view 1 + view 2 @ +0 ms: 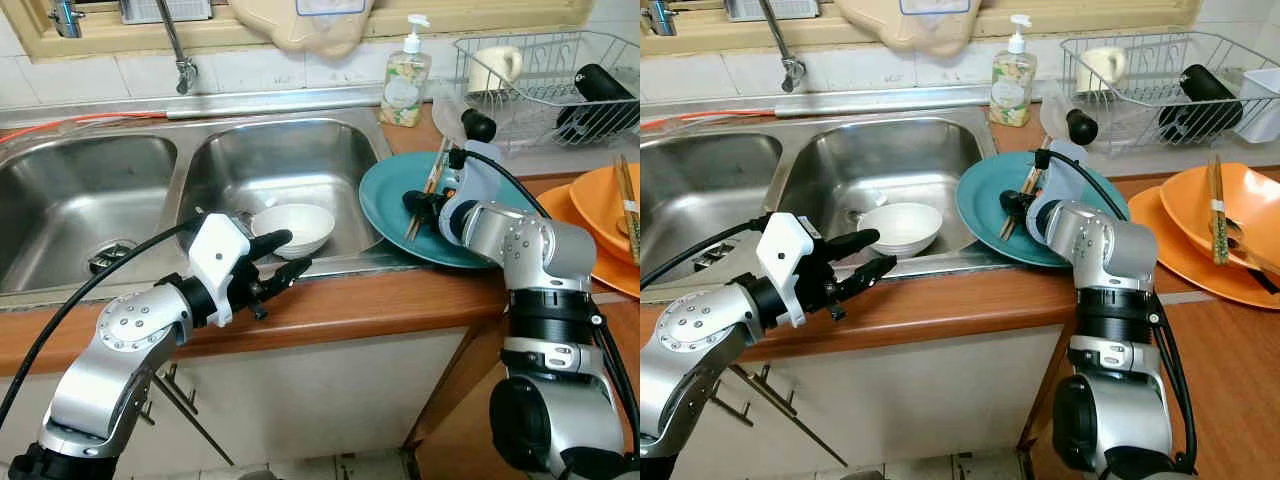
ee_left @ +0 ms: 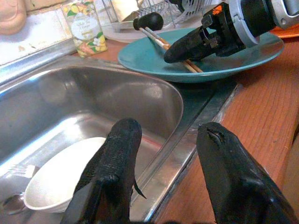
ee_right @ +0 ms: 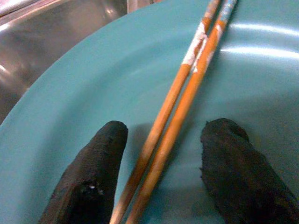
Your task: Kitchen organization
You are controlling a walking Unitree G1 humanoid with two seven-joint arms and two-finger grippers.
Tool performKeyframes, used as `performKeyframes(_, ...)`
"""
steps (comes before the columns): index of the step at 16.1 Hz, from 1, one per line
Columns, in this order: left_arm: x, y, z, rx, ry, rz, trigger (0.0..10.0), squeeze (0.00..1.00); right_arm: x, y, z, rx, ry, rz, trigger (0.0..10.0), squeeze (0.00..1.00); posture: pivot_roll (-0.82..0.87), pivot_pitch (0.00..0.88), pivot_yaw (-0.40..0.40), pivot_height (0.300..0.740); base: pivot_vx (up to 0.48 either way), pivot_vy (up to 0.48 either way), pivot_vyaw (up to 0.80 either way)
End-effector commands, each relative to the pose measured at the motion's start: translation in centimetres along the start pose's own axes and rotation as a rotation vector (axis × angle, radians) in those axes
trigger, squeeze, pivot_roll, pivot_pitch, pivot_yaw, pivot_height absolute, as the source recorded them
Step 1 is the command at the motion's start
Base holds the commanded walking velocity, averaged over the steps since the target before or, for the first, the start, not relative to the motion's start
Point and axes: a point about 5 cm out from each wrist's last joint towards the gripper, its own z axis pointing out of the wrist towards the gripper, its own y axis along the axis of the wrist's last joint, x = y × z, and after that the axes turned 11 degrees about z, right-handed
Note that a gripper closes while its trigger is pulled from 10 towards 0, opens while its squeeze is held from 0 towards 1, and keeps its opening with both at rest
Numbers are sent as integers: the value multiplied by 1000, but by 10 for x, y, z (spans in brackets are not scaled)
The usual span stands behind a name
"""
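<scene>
While the right end effector is lowered onto the teal plate, its fingers are spread on either side of the chopsticks, which lie between them ungripped. The plate is set on the table at the sink's right rim, partly overhanging the basin. The left end effector is held over the table edge, spread and empty, just in front of the white bowl in the right basin. A soap bottle is seen behind the plate, a wire rack and orange plates further right.

Risks, judged from here: the sticks are thin and lie flat on a slick glaze, so on closing one may be squeezed out sideways or only one caught. If the fingertips are pressed down too hard, the overhanging plate could be tipped or pushed towards the basin and the bowl. A crossed, off-centre pinch could let the sticks scissor and drop on lifting.
</scene>
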Motion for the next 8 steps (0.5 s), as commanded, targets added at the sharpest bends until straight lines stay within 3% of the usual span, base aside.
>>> performKeyframes(1,0,2,0,8,-8,16,10000,0,1,-1,3,16,6,32,0,0,8,0,45,740,0,0,0)
performKeyframes(8,-2,2,0,10,-15,18,10000,0,1,-3,8,34,22,103,0,0,18,0,44,740,0,0,0)
